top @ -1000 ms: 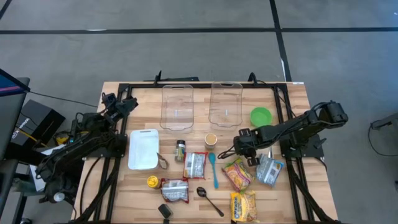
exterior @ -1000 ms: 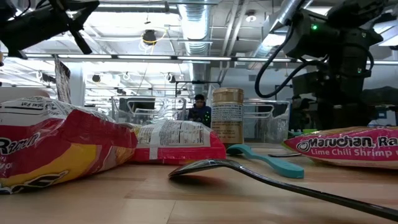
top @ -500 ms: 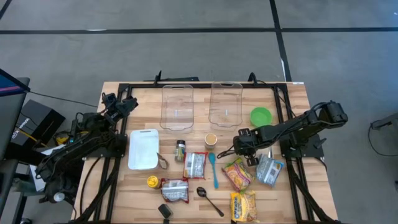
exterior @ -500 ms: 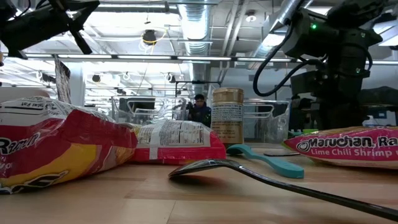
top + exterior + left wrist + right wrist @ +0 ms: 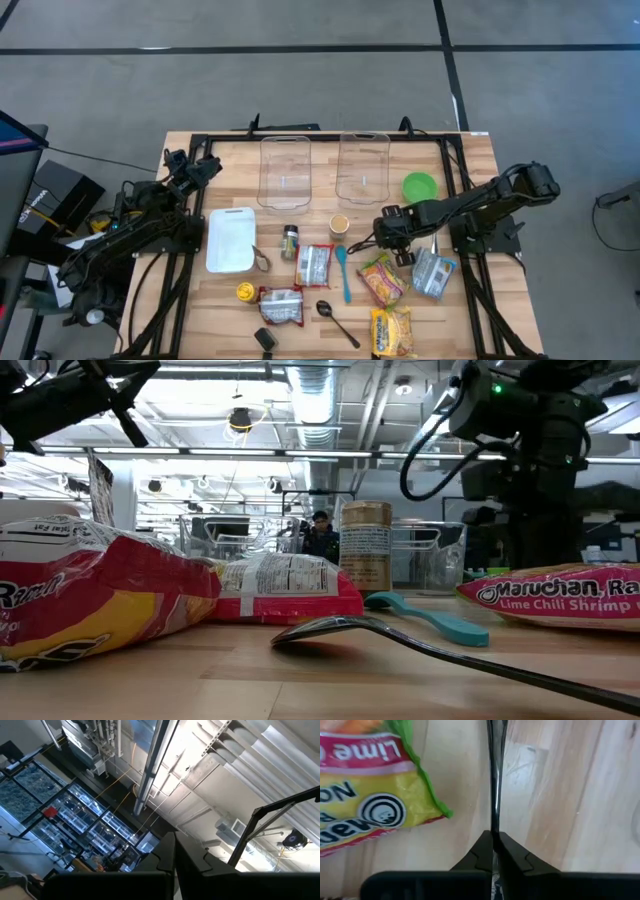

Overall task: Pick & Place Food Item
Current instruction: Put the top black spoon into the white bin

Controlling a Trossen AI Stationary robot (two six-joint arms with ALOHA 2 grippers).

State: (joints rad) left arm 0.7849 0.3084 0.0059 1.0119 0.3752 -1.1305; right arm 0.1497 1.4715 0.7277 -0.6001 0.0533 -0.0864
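1. Two clear bins [image 5: 285, 172] sit at the table's [image 5: 470, 150] far edge; bare wood lies between them and the clutter nearer the front.
2. Right gripper [image 5: 493, 837] is low over the table's right half, near the green bowl [image 5: 420, 187], its fingers pressed together on a thin dark handle [image 5: 495, 780].
3. Just beside it lies the lime chili shrimp noodle packet [image 5: 365, 795], flat on the wood and untouched.
4. Left gripper [image 5: 174, 850] waits closed and empty at the table's far left corner.

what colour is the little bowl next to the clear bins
Bright green bowl; the high view shows it best.
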